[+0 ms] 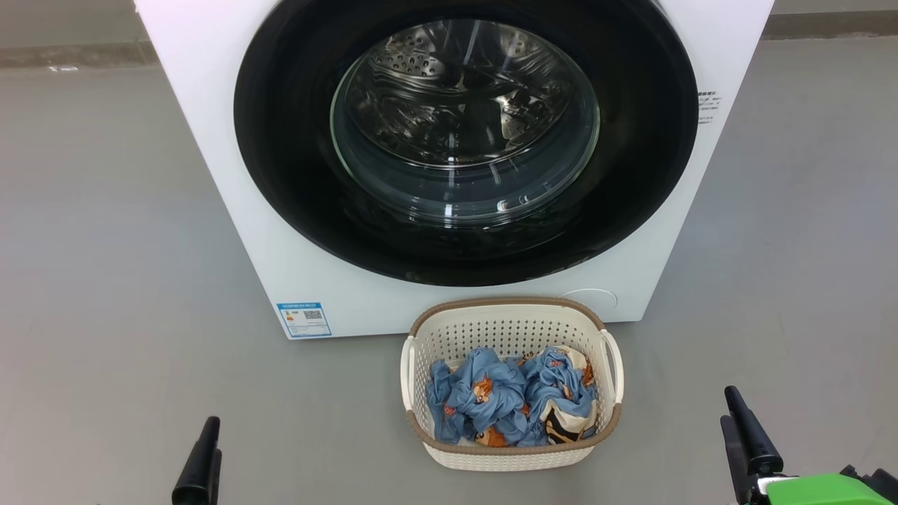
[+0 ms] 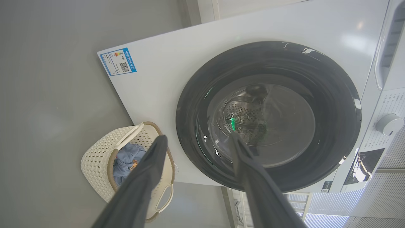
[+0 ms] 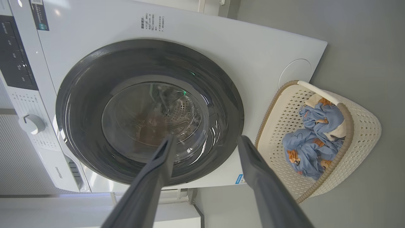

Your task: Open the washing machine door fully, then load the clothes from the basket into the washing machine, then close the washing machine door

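The white washing machine (image 1: 210, 105) stands in front of me, and its door (image 1: 280, 140), a glossy black ring around a clear porthole, sits shut flat against the front. On the floor just before it is the cream basket (image 1: 505, 330) holding the crumpled light-blue clothes (image 1: 491, 393). My left gripper (image 1: 210, 431) is low at the left and my right gripper (image 1: 731, 407) low at the right, both back from the basket. In the left wrist view the left gripper (image 2: 198, 136) is open and empty before the door (image 2: 332, 95). In the right wrist view the right gripper (image 3: 206, 137) is also open and empty.
Grey floor (image 1: 105, 280) spreads to both sides of the machine. A blue label (image 1: 304, 319) marks its lower left corner and a round cover (image 1: 593, 298) its lower right. The control knob (image 2: 389, 124) sits on the top panel. The basket (image 3: 364, 126) almost touches the machine's front.
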